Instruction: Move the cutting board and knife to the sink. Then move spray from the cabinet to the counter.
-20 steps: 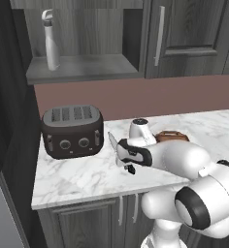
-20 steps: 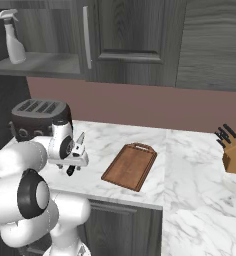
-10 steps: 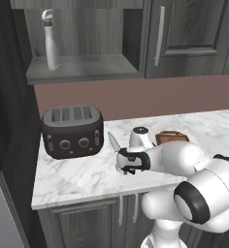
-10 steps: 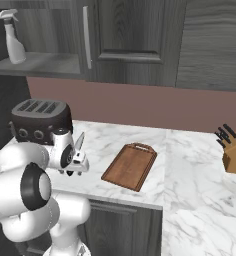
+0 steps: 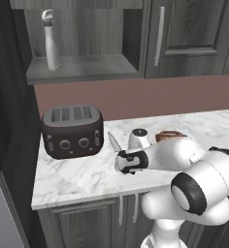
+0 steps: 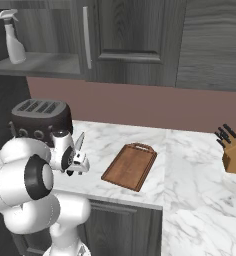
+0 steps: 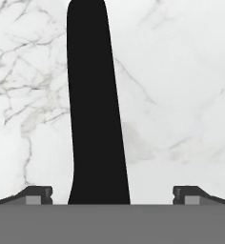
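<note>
Knife (image 7: 95,109) handle between spread fingers (image 7: 38,194), untouched, on counter (image 7: 181,95)

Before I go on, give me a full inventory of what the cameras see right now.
spray: one, pale grey-white, upright on the open cabinet shelf
cabinet: one, dark grey, silver bar handle, above the counter
toaster: one, dark, left end of the counter
knife: one, silver blade and black handle, on the counter beside the toaster
cutting board: one, reddish-brown, flat on the counter, right of the knife
knife block: one, tan, dark handles, far right
counter: one, white marble
gripper: one, open, fingers either side of the knife handle, not touching it
</note>
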Available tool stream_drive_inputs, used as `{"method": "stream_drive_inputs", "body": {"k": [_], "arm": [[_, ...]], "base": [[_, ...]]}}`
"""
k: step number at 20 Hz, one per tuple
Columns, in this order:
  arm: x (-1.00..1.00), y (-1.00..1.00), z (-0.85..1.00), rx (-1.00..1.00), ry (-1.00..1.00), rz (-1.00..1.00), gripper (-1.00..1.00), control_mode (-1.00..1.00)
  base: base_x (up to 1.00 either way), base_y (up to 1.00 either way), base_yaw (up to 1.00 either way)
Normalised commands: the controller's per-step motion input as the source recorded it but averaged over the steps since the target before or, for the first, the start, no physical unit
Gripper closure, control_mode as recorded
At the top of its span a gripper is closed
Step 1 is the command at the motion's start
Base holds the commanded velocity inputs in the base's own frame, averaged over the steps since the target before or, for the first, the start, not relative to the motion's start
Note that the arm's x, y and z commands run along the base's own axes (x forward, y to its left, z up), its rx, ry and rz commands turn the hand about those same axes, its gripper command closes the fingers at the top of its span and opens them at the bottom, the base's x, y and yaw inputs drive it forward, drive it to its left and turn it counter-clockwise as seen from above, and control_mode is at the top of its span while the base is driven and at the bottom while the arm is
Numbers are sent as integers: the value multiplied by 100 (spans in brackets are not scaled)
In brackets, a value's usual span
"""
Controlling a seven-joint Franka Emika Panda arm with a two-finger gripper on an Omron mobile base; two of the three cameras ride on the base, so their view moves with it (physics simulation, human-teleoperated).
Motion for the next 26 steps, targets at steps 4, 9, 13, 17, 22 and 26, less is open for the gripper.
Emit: {"method": "stream_drive_inputs", "body": {"k": [4,9,13,17,22,26], "arm": [[5,0,-27,1,-4,0,-100,-100],[0,0,-49,1,-6,0,100,-100],[0,0,0,0,0,0,100,-100],[-10,0,1,0,-7,0,100,-100],[-29,7,59,-2,-26,-10,100,-100],[-56,3,93,-2,-16,-24,100,-100]], "base": [[0,0,0],[0,0,0],[0,0,0],[0,0,0],[0,0,0],[0,0,0]]}}
